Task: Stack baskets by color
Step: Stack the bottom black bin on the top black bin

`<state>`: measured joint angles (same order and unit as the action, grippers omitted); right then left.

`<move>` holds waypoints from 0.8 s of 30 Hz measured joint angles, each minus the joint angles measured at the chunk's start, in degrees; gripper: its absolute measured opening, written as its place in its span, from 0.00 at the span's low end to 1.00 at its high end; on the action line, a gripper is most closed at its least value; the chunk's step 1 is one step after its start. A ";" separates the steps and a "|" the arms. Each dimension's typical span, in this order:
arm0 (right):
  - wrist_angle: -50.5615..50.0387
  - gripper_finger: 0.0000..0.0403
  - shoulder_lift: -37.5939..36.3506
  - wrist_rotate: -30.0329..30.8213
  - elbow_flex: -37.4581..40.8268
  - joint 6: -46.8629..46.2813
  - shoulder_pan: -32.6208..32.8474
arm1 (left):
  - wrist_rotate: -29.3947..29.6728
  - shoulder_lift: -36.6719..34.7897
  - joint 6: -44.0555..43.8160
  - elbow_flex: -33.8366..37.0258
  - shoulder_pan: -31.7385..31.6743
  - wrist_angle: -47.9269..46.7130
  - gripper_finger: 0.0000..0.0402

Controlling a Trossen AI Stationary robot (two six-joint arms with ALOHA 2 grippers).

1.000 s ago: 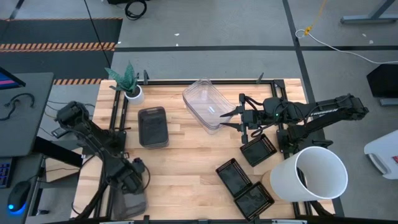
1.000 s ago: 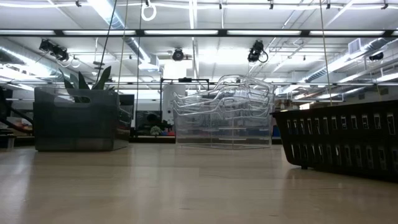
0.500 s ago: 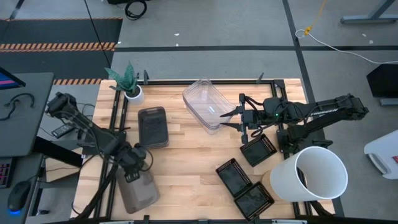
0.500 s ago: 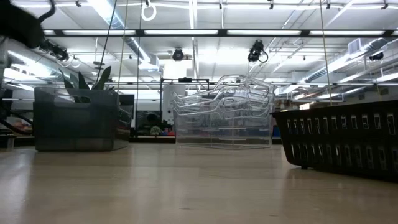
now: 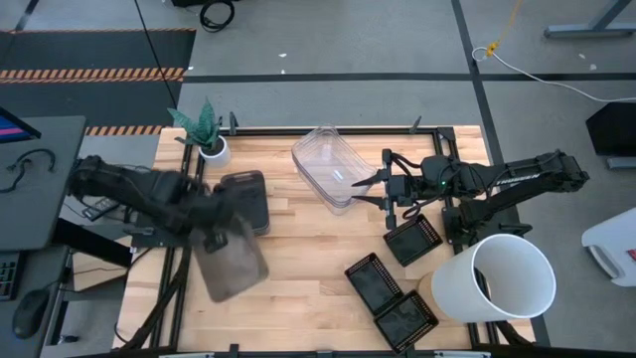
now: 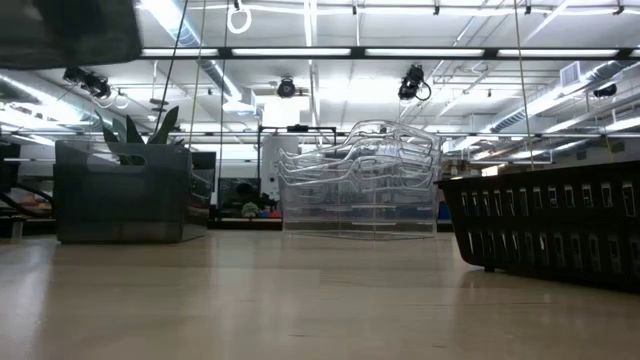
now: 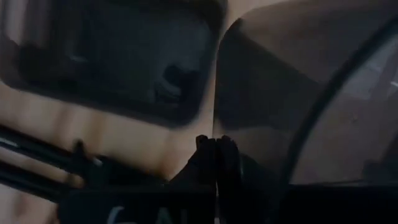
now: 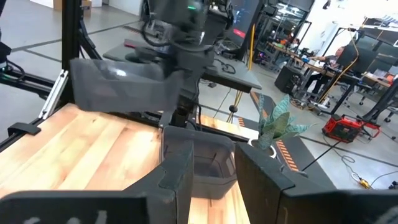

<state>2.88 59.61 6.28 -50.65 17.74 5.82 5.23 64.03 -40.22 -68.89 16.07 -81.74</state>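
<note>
My left gripper [image 5: 211,237] is shut on a smoky grey basket [image 5: 232,263] and carries it above the table's left half. Just beyond it, a second grey basket [image 5: 245,201] rests on its bottom on the wood. A stack of clear baskets [image 5: 328,167] stands at the far middle. My right gripper [image 5: 366,191] hovers open beside the clear stack's right side, with nothing between its fingers. Three black mesh baskets [image 5: 412,239] [image 5: 373,281] [image 5: 405,320] lie on the right. My left gripper pinches the rim at one short end [image 7: 219,118] of the grey basket between its two shut fingers [image 7: 214,152]. The fingers come from above, pointing steeply down. The basket hangs lifted clear of the table and reaches from the fingers toward the table's near edge.
A white plant pot [image 5: 212,149] with a green plant stands at the far left corner. A large white bucket [image 5: 502,278] lies at the near right. Bare wood [image 5: 298,268] lies in the table's middle and near part. A black frame rail [image 5: 184,189] runs along the left side.
My left gripper has risen and swung from the near left corner toward the far edge, still shut on the grey basket. The basket has come up clear of the table and now hangs close to the grey basket that rests there.
</note>
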 joint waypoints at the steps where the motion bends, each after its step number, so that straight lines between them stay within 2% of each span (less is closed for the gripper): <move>1: 0.11 0.30 0.00 0.00 0.00 0.02 0.00 | 0.03 0.01 3.37 -0.37 -3.44 0.13 0.01; 7: 0.08 0.30 0.00 0.00 0.00 0.24 0.00 | -0.44 1.52 23.61 -0.54 -23.76 0.98 0.01; 12: 0.07 0.30 0.02 0.00 0.00 0.33 -0.32 | -4.01 3.04 35.06 -0.62 -38.07 5.72 0.01; 16: 0.06 0.30 0.03 0.00 0.00 0.09 -1.19 | -4.75 5.84 40.50 -2.49 -45.87 5.18 0.01; 20: -0.10 0.30 0.43 0.00 0.00 0.04 -1.80 | -4.10 9.82 44.15 -6.89 -50.11 5.33 0.01; 24: -0.15 0.30 0.93 -0.21 0.00 -0.17 -1.90 | 1.70 13.67 51.00 -11.62 -51.80 2.42 0.01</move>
<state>2.74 60.54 6.07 -50.65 17.56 3.92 6.93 77.70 10.78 -80.51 -35.74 -79.32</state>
